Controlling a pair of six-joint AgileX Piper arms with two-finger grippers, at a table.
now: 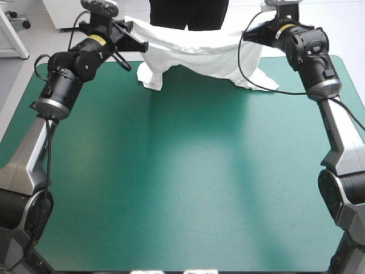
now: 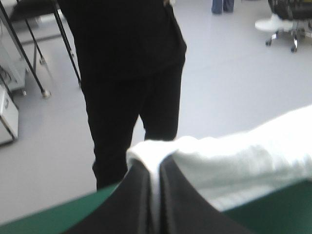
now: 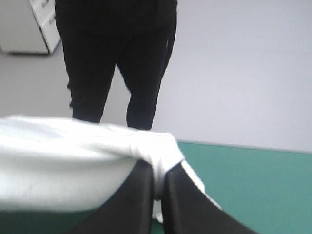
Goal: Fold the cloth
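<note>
The white T-shirt [image 1: 199, 51] hangs stretched between my two grippers above the far edge of the teal-green table, its lower corners drooping onto the cover. At the shirt's left end my left gripper [image 1: 132, 29] is shut on the T-shirt; in the left wrist view the cloth [image 2: 229, 161] is pinched between the black fingers [image 2: 131, 204] and runs off to the side. My right gripper [image 1: 263, 31] is shut on the shirt's right end, and the right wrist view shows the fabric [image 3: 73, 156] bunched at its fingers [image 3: 183, 204].
The teal-green cover [image 1: 182, 182] stretches bare from the shirt to the table's near edge. The right arm's black cable hangs across the shirt's right part.
</note>
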